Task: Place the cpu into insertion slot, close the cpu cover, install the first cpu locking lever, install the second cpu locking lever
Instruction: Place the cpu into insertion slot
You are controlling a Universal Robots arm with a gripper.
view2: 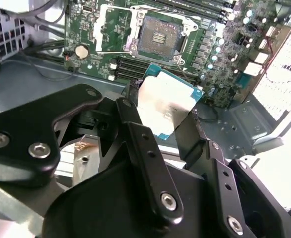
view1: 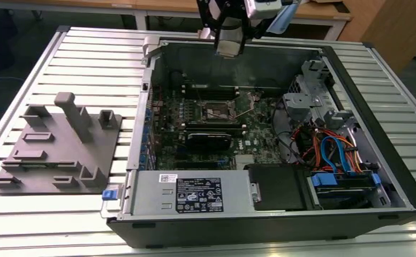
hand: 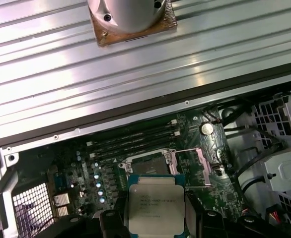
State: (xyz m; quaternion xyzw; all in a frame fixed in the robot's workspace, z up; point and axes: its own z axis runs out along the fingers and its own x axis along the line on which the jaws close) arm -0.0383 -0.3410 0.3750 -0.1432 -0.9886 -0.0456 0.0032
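Claw [view2: 161, 115] with cpu [view2: 168, 105], insertion slot [view2: 159, 39] open

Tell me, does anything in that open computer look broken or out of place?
Nothing stands out. The gripper holds the cpu above the motherboard; the insertion slot sits bare with its cpu cover flipped open.

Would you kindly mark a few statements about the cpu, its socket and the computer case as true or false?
1. The gripper is shut on the cpu, whose silver top is showing. True.
2. The cpu sits in the insertion slot. False: the slot is empty and the cpu is held apart from it.
3. The cpu cover is swung open beside the slot. True.
4. The computer case has its side panel on. False: it lies open, with the motherboard showing.
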